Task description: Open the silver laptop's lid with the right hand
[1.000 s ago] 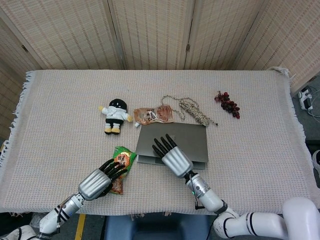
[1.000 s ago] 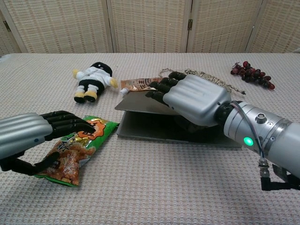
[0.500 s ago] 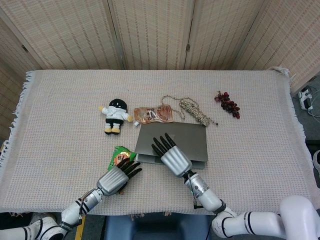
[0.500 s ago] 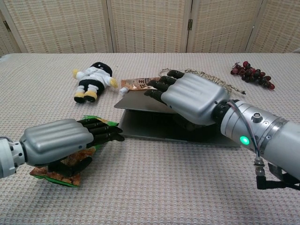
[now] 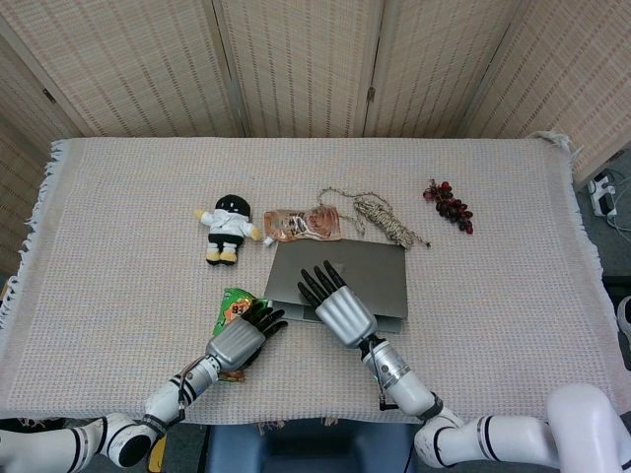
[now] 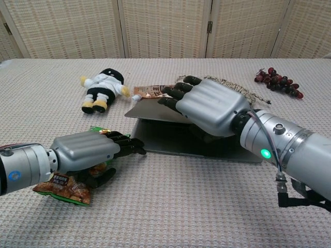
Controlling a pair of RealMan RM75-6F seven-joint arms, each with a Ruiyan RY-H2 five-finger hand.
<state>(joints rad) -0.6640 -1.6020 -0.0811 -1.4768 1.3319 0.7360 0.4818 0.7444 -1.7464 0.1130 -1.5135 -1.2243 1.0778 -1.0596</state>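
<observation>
The silver laptop (image 5: 373,273) lies at the table's front middle, its lid (image 6: 151,111) lifted a little off the base (image 6: 170,145). My right hand (image 5: 334,305) grips the lid's front edge, with the fingers (image 6: 176,93) spread over the top and the thumb mostly hidden in the gap beneath. My left hand (image 5: 243,338) lies flat over a green snack bag (image 6: 64,187) and holds nothing. Its fingertips (image 6: 135,149) reach the laptop's front left corner. Whether they touch the base I cannot tell.
Behind the laptop lie an orange pouch (image 5: 303,225) and a coil of rope (image 5: 383,214). A plush doll (image 5: 228,227) sits to the left, and dark grapes (image 5: 449,205) are at the right. The table's front edge runs beneath both forearms.
My left hand has slid right, across the snack bag, up to the laptop's front left corner. The right hand has kept the lid slightly raised.
</observation>
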